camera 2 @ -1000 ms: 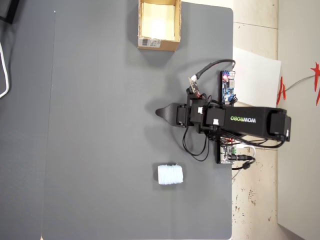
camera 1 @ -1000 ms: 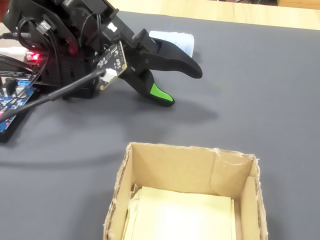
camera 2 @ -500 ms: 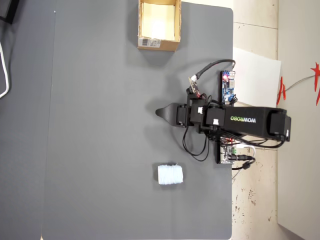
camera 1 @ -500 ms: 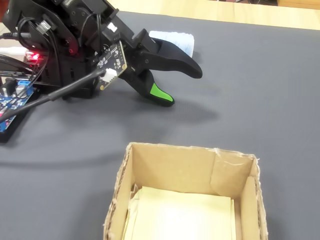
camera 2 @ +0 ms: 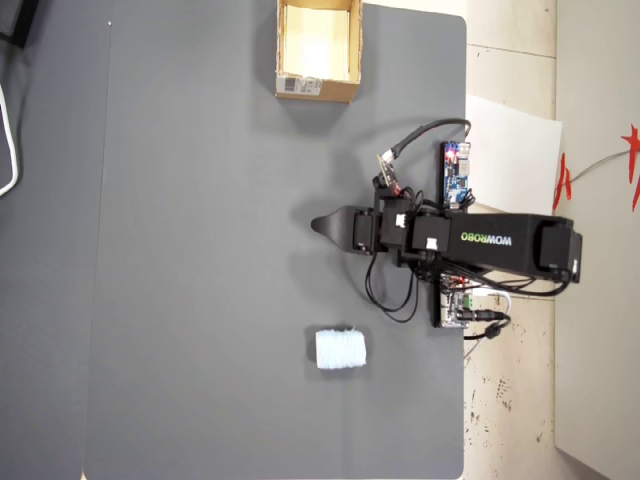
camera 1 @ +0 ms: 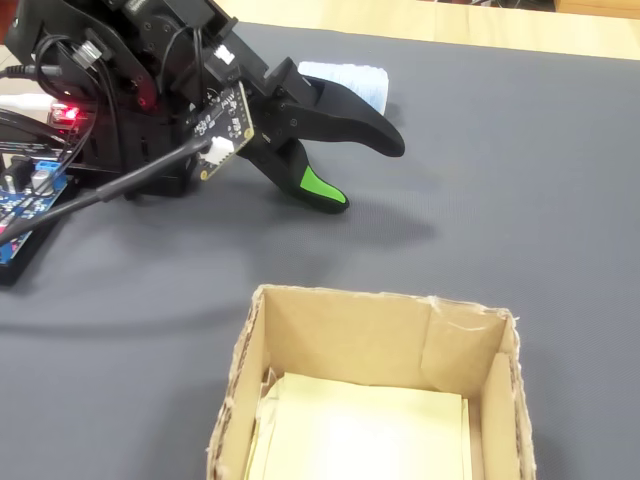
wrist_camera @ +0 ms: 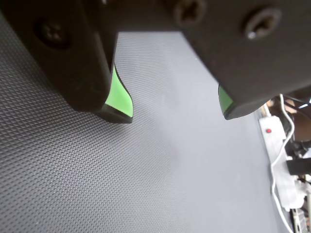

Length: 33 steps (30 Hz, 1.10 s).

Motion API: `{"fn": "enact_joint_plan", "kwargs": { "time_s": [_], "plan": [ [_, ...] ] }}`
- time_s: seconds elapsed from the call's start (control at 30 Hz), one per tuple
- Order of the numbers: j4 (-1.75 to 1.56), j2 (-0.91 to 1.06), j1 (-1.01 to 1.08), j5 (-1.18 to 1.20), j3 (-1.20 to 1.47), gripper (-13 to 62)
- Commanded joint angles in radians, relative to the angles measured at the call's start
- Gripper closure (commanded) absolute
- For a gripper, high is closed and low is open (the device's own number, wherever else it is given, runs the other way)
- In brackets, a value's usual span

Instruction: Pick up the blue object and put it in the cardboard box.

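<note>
One black end effector (wrist_camera: 177,114) with green pads on its inner faces hangs over the dark grey textured mat (wrist_camera: 146,184) covering the tabletop; in the wrist view its two jaws stand apart with only bare mat between them, nothing gripped; the fixed view (camera 1: 372,172) agrees, upper jaw raised clear of the lower green-tipped one. Small pale light-blue, roughly square soft block (camera 2: 341,349) lies flat on the mat, fine ribbed lines across its top, edges slightly rounded; in the overhead view it sits below the arm, apart from the end effector (camera 2: 318,226); in the fixed view (camera 1: 350,80) it shows just behind the upper jaw. Small tan rectangular cardboard box (camera 2: 284,40) rests open-topped near the mat's upper edge, white label on its outer side, pale yellowish paper lining its floor; well apart from the block.
</note>
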Motion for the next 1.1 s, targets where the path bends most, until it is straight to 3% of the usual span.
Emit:
{"fn": "enact_joint_plan", "kwargs": {
  "time_s": [0.0,1.07],
  "plan": [
    [0.094,0.083,0.009,0.018,0.038,14.7],
    [0.091,0.083,0.005,0.034,0.038,14.9]
  ]
}}
